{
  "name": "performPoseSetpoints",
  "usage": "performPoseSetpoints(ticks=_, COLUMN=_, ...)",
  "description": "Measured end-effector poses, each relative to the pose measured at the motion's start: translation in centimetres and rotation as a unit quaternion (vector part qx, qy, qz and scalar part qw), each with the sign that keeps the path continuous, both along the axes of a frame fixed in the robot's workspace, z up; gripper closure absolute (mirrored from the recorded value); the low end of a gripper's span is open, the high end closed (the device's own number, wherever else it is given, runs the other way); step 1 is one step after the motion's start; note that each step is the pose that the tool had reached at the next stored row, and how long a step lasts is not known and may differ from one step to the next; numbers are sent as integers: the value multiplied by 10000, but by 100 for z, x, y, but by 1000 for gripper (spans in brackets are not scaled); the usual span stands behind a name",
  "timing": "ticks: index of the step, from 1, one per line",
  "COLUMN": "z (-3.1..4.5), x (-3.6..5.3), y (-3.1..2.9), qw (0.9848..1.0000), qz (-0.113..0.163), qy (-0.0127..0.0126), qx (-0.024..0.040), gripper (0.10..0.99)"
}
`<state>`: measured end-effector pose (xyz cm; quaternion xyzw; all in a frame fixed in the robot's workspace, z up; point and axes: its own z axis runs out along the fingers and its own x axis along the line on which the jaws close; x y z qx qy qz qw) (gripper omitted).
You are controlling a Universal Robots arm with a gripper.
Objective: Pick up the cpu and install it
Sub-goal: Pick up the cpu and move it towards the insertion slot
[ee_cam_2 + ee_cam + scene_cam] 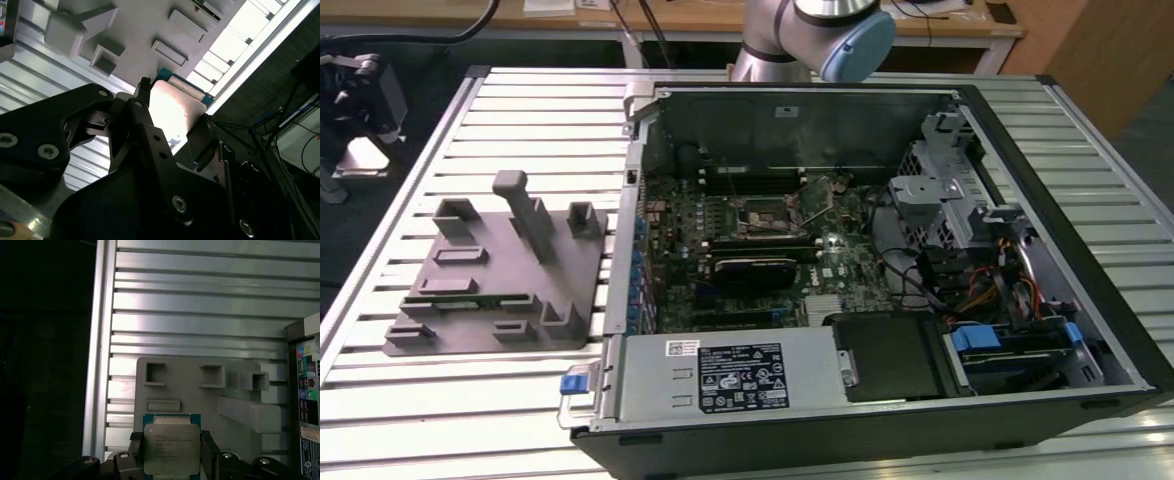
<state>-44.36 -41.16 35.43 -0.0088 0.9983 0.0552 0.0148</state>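
In both wrist views the cpu (171, 449) (175, 105), a flat square chip with a pale silver top on a green board, sits between the fingers of my gripper (171, 456) (172, 127), which is shut on its two opposite edges. It hangs well above the grey plastic fixture (200, 395) (140, 30). In the exterior view the open computer case (1014, 110) shows the motherboard with its square processor socket (761, 212) near the middle, and the arm (807, 30) rises out of the picture behind the case.
The grey fixture (494, 285) with upright blocks lies on the slatted metal table (440, 400), at the exterior view's left of the case. A silver power supply box (727, 375) fills the case's near edge. The case's rear panel (306, 390) stands beside the fixture.
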Motion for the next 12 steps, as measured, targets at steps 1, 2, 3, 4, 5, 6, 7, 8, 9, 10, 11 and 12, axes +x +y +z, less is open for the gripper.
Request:
performPoseSetpoints(ticks=1, z=10, x=0, y=0, qw=10000, qz=0, qy=0, qx=2, gripper=545)
performPoseSetpoints(ticks=2, z=17, x=0, y=0, qw=10000, qz=0, qy=-1, qx=4, gripper=545)
performPoseSetpoints(ticks=3, z=22, x=-1, y=0, qw=10000, qz=0, qy=-1, qx=6, gripper=545)
performPoseSetpoints(ticks=4, z=23, x=0, y=0, qw=10000, qz=0, qy=-2, qx=6, gripper=545)
performPoseSetpoints(ticks=5, z=23, x=0, y=0, qw=10000, qz=0, qy=-1, qx=6, gripper=545)
performPoseSetpoints(ticks=6, z=24, x=0, y=0, qw=10000, qz=0, qy=-1, qx=6, gripper=545)
performPoseSetpoints(ticks=7, z=25, x=0, y=0, qw=10000, qz=0, qy=-1, qx=5, gripper=545)
performPoseSetpoints(ticks=8, z=25, x=0, y=0, qw=10000, qz=0, qy=0, qx=5, gripper=545)
performPoseSetpoints(ticks=9, z=25, x=0, y=0, qw=10000, qz=0, qy=0, qx=5, gripper=545)
performPoseSetpoints(ticks=10, z=25, x=0, y=0, qw=10000, qz=0, qy=0, qx=5, gripper=545)
performPoseSetpoints(ticks=11, z=25, x=0, y=0, qw=10000, qz=0, qy=0, qx=6, gripper=545)
performPoseSetpoints(ticks=12, z=26, x=0, y=0, qw=10000, qz=0, qy=0, qx=6, gripper=545)
